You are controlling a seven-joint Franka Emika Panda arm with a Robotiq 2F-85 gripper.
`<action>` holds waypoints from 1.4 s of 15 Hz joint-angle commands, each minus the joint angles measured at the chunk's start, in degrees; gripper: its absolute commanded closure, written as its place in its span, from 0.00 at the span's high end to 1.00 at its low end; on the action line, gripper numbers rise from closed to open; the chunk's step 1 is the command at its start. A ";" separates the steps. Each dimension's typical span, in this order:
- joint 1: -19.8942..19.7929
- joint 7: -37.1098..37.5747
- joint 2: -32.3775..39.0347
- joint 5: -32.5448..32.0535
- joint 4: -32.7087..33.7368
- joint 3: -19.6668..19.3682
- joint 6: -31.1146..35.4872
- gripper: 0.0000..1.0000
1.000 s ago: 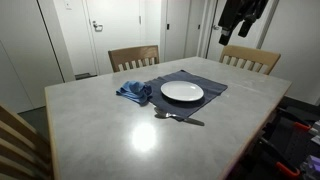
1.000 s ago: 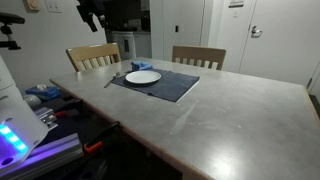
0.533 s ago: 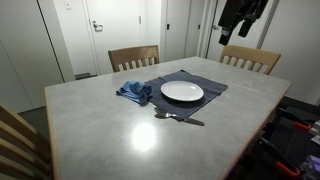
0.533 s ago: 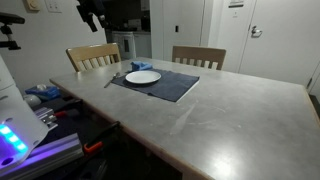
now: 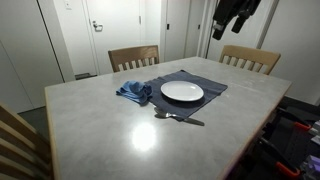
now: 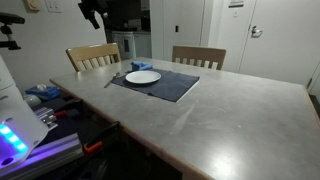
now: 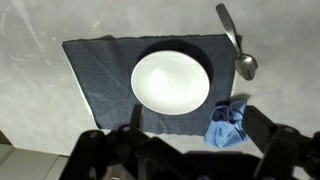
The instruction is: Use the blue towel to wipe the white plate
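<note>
Blue towel (image 5: 134, 92) crumpled on tabletop (image 5: 100, 130), just beside white plate (image 5: 182, 92) on dark placemat (image 5: 215, 86); jaws high above, spread open, empty.

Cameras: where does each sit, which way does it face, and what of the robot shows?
Exterior view: off a grey table corner, facing the round white plate; gripper high, top right.
Exterior view: off a table edge, facing the plate; gripper top left.
Wrist view: straight down on plate, crumpled blue towel; gripper along bottom.
Shared: the plate, in all three.
</note>
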 commanded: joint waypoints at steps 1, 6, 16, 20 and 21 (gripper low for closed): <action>0.69 -5.29 4.76 -2.38 1.01 -2.70 8.73 1.00; -1.42 -13.15 19.51 -5.06 6.92 -5.44 20.88 1.00; -2.04 -9.95 19.78 -10.36 7.22 -4.32 17.94 1.00; -1.51 -12.23 24.11 -13.35 10.25 -5.65 16.91 1.00; -1.74 -12.20 25.21 -14.20 11.33 -5.65 16.73 1.00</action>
